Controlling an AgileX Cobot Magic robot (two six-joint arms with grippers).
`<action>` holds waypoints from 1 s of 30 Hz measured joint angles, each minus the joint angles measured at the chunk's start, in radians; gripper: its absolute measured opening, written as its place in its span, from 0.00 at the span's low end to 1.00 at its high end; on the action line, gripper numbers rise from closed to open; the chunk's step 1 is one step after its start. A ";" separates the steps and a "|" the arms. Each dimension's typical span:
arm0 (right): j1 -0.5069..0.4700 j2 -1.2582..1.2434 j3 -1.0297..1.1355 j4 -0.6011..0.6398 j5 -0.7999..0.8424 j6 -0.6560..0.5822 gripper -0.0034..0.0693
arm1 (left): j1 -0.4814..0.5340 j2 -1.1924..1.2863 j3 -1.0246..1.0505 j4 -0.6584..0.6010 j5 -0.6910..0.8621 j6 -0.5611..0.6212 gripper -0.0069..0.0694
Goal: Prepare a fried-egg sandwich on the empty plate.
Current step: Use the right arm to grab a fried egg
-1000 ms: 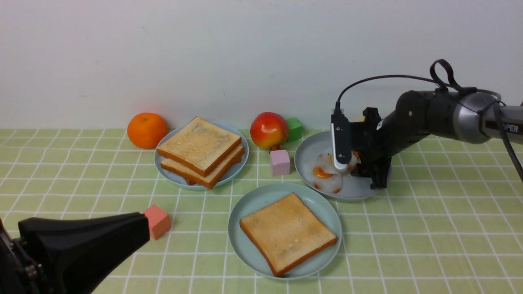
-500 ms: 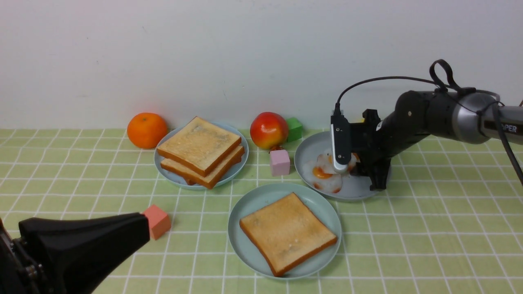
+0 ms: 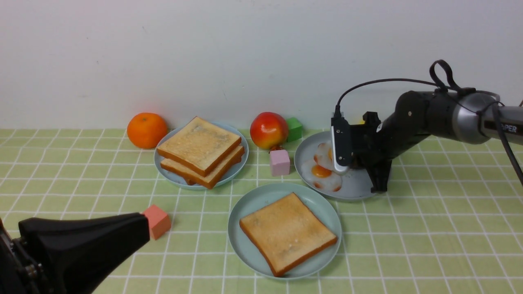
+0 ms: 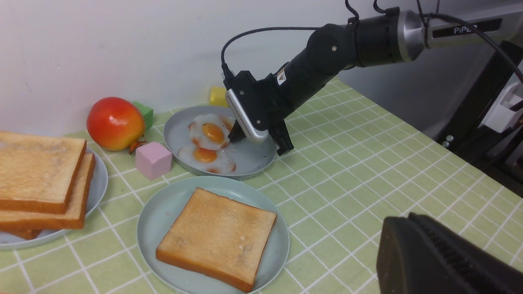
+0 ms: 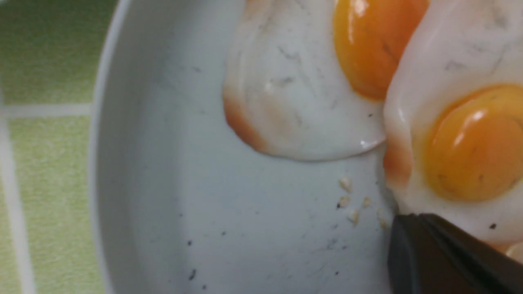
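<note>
The pale green plate (image 3: 245, 206) sits in the lower middle of the front view on the green checked desk (image 3: 429, 228). One toast slice (image 3: 288, 232) lies flat on it, with no egg on top yet. Just behind it, to the right, is a greyer plate (image 3: 356, 187) with three fried eggs. The right end effector (image 4: 236, 137) reaches down into this plate. Its fingers are together and pinch the edge of the top fried egg (image 4: 212, 131). That egg partly covers another fried egg (image 4: 206, 157), which lies flat on the plate. The left end effector (image 3: 139, 230) is at the lower left of the front view. Its fingers are together and it holds nothing. Its tip is just beside a small salmon block (image 3: 158, 220). At the back, left of the middle, a stack of toast (image 3: 200, 151) sits on a light blue plate (image 3: 162, 165). An orange (image 3: 147, 130) is to its left. An apple (image 3: 269, 130), a green block (image 3: 294, 128) and a pink block (image 3: 280, 162) are to its right.
</note>
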 joint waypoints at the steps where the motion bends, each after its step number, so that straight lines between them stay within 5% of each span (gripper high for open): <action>1: 0.000 -0.006 0.001 0.000 0.017 0.001 0.03 | 0.000 0.000 0.000 0.000 0.000 0.000 0.09; 12: 0.000 -0.085 0.009 0.138 0.168 0.092 0.04 | 0.000 0.000 0.000 0.000 0.000 0.000 0.09; 16: 0.000 -0.126 0.009 0.167 0.185 0.355 0.04 | 0.000 0.000 0.000 0.000 0.000 0.000 0.09; 18: 0.004 -0.140 -0.014 0.129 0.229 0.602 0.05 | 0.000 0.000 0.000 0.000 0.000 0.000 0.10; 21: 0.018 -0.139 -0.065 0.061 0.299 0.773 0.06 | 0.000 0.000 0.000 0.000 0.000 0.000 0.10; 22: 0.033 -0.130 -0.107 -0.004 0.347 0.870 0.08 | 0.000 0.000 0.000 0.000 0.000 0.000 0.10; 27: 0.071 -0.097 -0.187 -0.059 0.371 0.922 0.23 | 0.000 0.000 0.000 0.000 0.000 0.000 0.10; 30: 0.092 -0.053 -0.226 -0.064 0.352 0.866 0.51 | 0.000 0.000 0.000 0.000 0.000 0.000 0.10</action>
